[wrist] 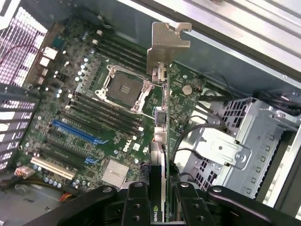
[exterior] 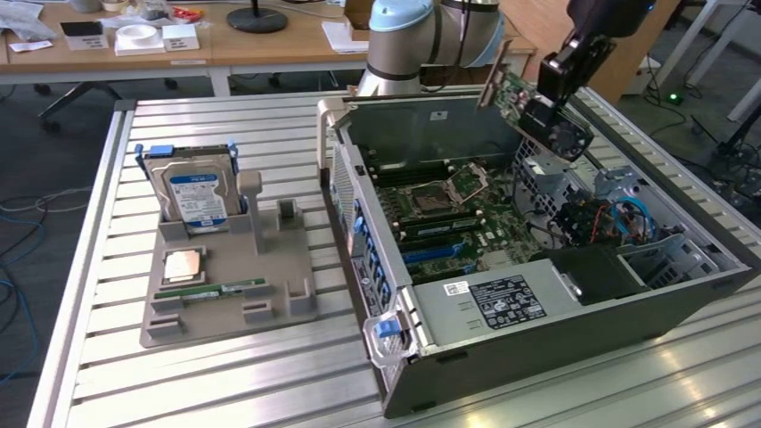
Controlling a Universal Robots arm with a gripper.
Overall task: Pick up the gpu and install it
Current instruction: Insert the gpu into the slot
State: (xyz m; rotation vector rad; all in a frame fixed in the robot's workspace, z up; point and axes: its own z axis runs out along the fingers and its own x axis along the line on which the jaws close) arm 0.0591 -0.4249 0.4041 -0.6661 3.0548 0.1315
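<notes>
The gpu (exterior: 511, 89), a thin green card with a silver bracket at 1 end, is held edge-on above the open computer case (exterior: 594, 330), pinched between the fingers of the gripper (wrist: 162, 197), which hide its rear end.

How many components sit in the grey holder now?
3: the hard drive upright at the far end, the processor flat before it, the memory stick nearer still. The gpu is in the hand.
</notes>
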